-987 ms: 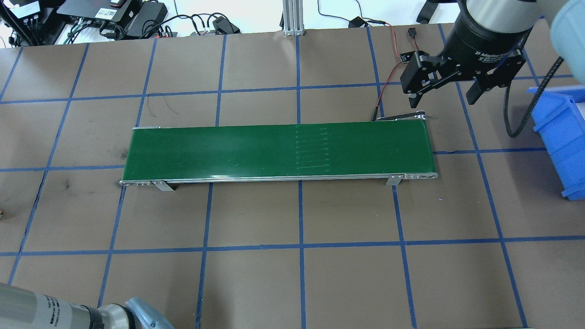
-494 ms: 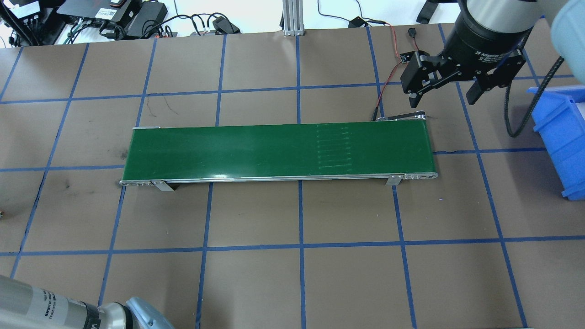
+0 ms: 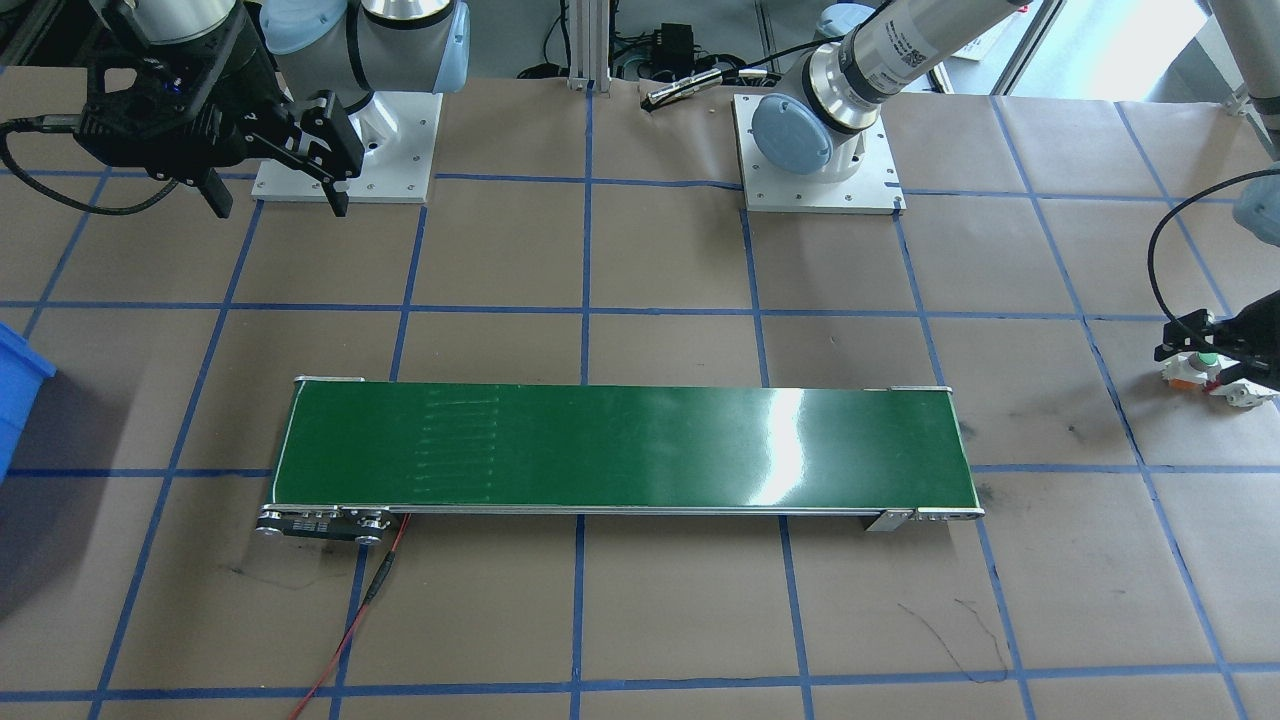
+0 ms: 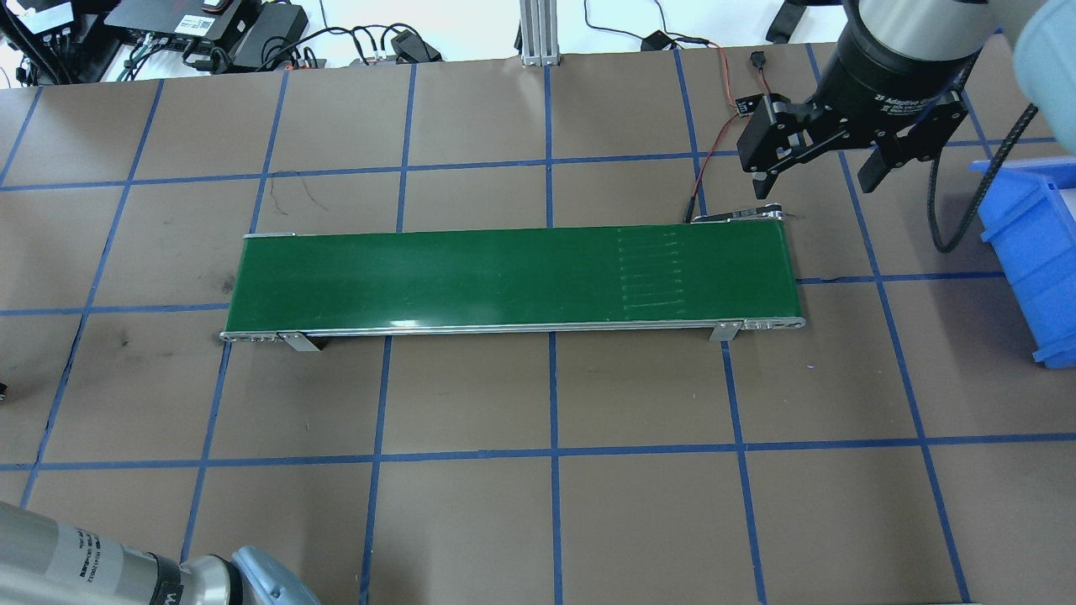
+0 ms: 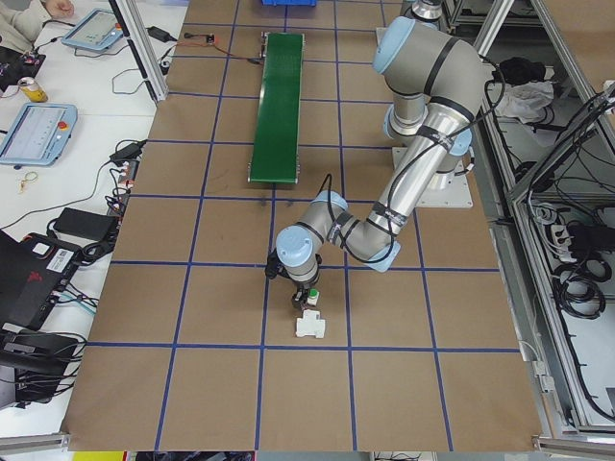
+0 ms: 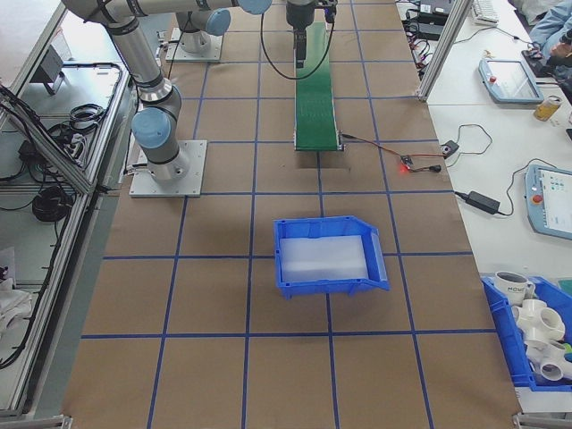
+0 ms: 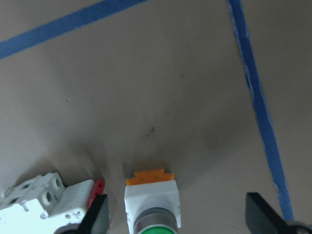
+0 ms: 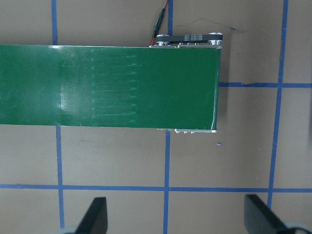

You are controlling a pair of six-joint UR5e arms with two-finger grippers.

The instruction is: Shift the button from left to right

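The overhead camera is looking forward and down on the conveyor belt; the front-facing one is facing back at it. Two side cameras are looking along the table from opposite ends. The right wrist camera is hovering above the belt, while the left one is sitting close, seemingly just over the button.

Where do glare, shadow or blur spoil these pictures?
Front-facing view: a bright white glare streak crosses the long green conveyor belt right of its middle. Left wrist view: the small push-button with round green cap looks soft and is cut off by the bottom edge, and a faint shadow darkens the brown paper around it. Overhead view: lighting is even, with only a thin reflection along the belt's near edge.
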